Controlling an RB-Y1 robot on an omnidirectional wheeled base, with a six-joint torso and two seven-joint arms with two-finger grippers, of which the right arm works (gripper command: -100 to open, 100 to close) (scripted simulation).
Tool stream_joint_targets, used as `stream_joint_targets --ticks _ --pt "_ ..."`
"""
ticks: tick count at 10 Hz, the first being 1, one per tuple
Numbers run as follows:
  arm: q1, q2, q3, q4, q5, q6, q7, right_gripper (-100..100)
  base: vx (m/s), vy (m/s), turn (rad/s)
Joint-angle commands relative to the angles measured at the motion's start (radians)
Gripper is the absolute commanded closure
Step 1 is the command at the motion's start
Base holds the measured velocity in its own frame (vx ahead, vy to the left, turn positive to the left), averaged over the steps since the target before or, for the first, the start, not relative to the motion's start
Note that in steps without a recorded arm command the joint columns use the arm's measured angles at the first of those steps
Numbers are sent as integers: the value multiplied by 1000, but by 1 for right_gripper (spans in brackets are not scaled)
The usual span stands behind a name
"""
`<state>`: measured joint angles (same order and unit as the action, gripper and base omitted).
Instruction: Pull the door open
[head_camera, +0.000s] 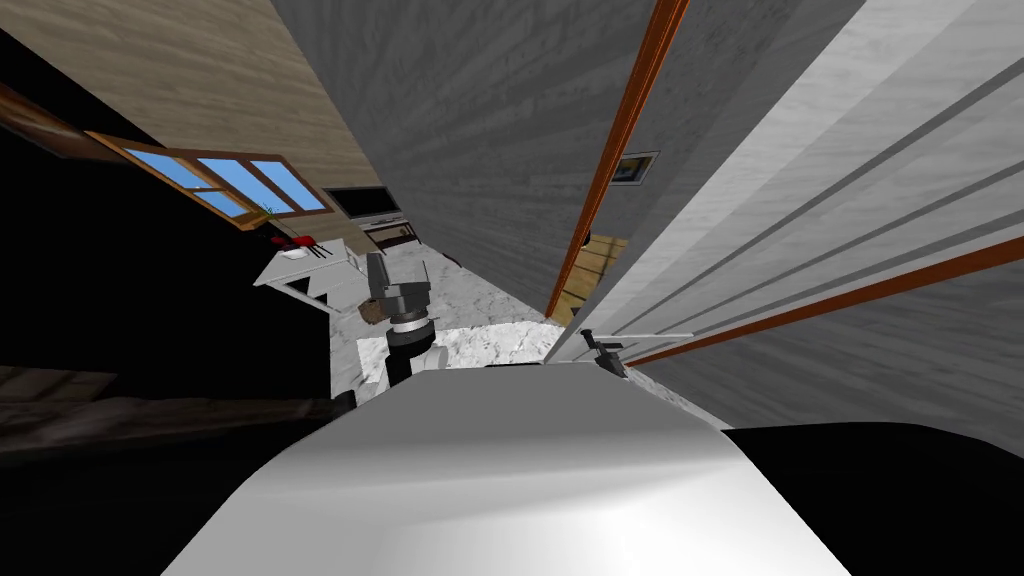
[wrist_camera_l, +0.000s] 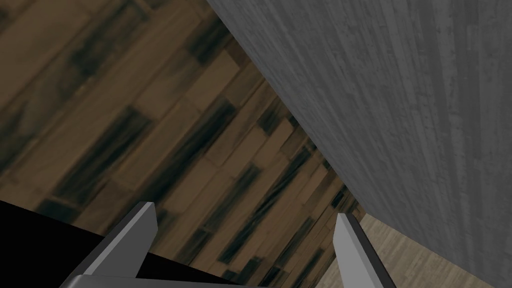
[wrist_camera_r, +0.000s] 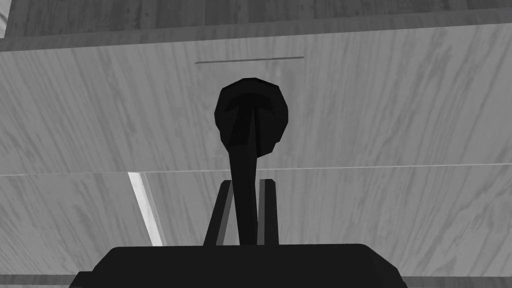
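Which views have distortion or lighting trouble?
Head view: heavy wide-lens splay and roll, black areas at left and lower right. Right wrist view: black lever handle and right gripper read as unlit silhouettes on the evenly lit light grey wood-grain door. Left wrist view: dim brown planks, left gripper clearly lit.

The handle (wrist_camera_r: 250, 115) sits on the door (head_camera: 800, 180). The right gripper (wrist_camera_r: 247, 182) is before the door, its fingers touching either side of the handle. The left gripper (wrist_camera_l: 245, 220) is well left of the door, and the table (head_camera: 278, 276) is farther left still.
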<state>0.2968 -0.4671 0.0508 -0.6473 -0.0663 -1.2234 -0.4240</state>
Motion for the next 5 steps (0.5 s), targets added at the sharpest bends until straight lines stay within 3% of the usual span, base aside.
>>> stream_joint_targets --ticks 1,5 --pt "-4 -3 3 15 2 -16 -4 100 -244 -76 225" --pt "-12 -10 8 39 4 -38 -11 100 -196 -49 126"
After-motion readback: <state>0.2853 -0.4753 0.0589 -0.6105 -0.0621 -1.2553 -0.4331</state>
